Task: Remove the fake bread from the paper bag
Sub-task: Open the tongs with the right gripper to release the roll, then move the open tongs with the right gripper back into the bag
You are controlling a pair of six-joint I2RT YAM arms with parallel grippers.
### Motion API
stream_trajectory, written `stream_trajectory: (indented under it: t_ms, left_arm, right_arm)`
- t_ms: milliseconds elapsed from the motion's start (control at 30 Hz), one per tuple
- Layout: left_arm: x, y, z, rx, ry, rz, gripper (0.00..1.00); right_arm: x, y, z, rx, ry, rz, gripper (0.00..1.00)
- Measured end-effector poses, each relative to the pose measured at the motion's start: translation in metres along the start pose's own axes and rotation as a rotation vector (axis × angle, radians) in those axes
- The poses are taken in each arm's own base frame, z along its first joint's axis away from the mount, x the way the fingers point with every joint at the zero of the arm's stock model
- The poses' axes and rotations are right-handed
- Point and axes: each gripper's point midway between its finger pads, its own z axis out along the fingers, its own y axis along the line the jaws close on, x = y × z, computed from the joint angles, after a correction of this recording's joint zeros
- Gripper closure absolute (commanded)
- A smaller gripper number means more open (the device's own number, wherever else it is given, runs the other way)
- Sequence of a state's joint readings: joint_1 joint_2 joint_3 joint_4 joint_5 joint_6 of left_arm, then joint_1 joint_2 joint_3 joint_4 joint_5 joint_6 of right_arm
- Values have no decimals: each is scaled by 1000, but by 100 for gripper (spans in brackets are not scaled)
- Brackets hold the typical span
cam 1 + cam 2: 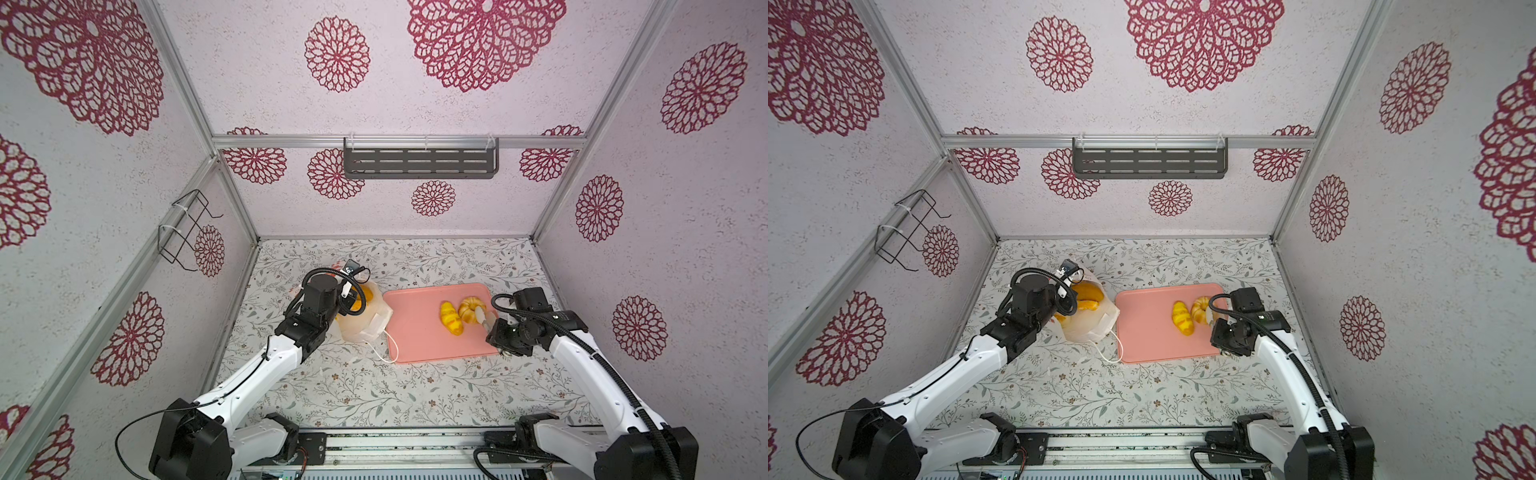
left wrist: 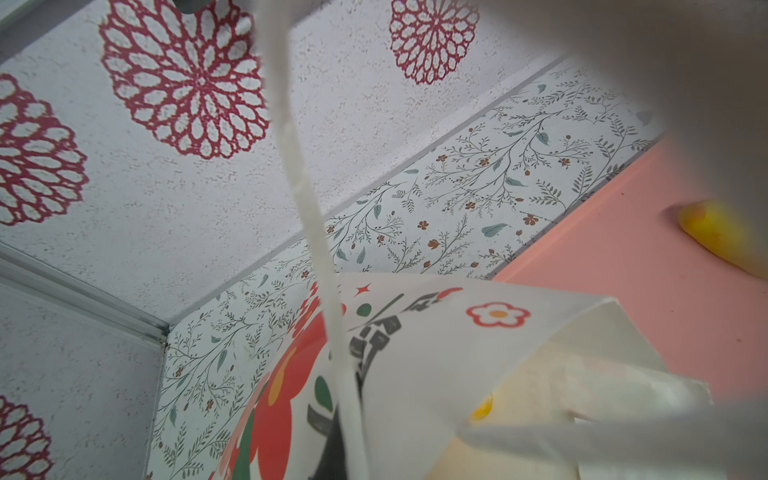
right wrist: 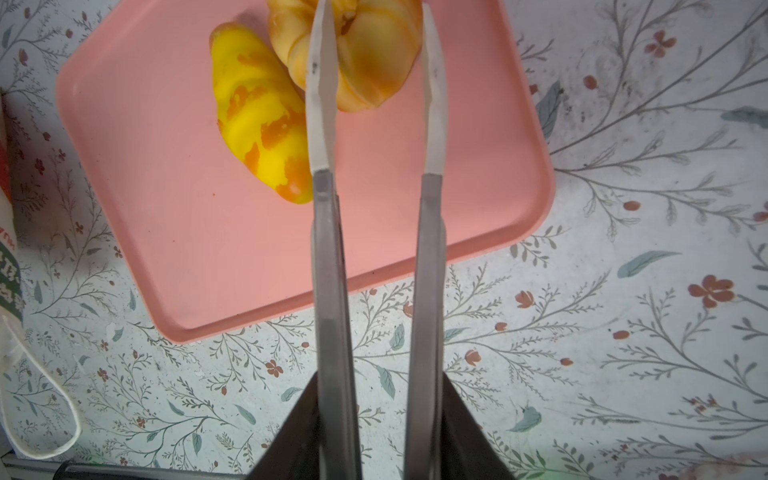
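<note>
Bright, even, diffuse light fills both top views, and shadows on the bench (image 1: 374, 386) are faint. The wide lens bows the wall rails (image 1: 183, 83) toward the picture edges. In the left wrist view the far wall (image 2: 353, 124) is sharp, while the cord handle (image 2: 299, 187) and pale shapes nearest the lens smear into blur. The paper bag (image 2: 415, 332) is slightly soft. The right wrist view is crisp on the tray (image 3: 166, 208), with soft shadows hugging the fake bread (image 3: 257, 112). The pincer fingers (image 3: 328, 249) blur toward their dark base.
</note>
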State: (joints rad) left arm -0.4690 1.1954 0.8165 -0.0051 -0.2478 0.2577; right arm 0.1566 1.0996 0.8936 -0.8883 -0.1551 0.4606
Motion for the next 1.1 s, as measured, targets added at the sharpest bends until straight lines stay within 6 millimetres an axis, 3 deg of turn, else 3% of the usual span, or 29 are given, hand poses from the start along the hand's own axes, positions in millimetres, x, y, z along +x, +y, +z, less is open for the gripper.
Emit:
stream_trajectory:
  t_ms: [167, 300, 433, 600, 700, 867, 1100]
  left_arm:
    - [0, -1, 0, 2, -1, 1, 100]
    - [-1, -2, 0, 10, -4, 1, 100]
    - [-2, -3, -1, 14, -7, 1, 100]
    - [-3, -4, -2, 20, -11, 0, 100]
    - [-3, -5, -2, 25, -13, 0, 100]
    - [-3, -6, -2, 31, -15, -1, 100]
    - [-4, -7, -2, 37, -17, -5, 100]
  right_arm:
    - [-1, 4, -13, -10, -3, -10, 62]
    - [-6, 29, -38, -114, -24, -64, 65]
    - [3, 69, -63, -249, -21, -178, 67]
    - [47, 143, -96, -463, 19, -437, 68]
    - [75, 175, -106, -546, 50, -555, 68]
    - [105, 213, -90, -578, 129, -661, 70]
    - [107, 240, -49, -538, 173, -667, 70]
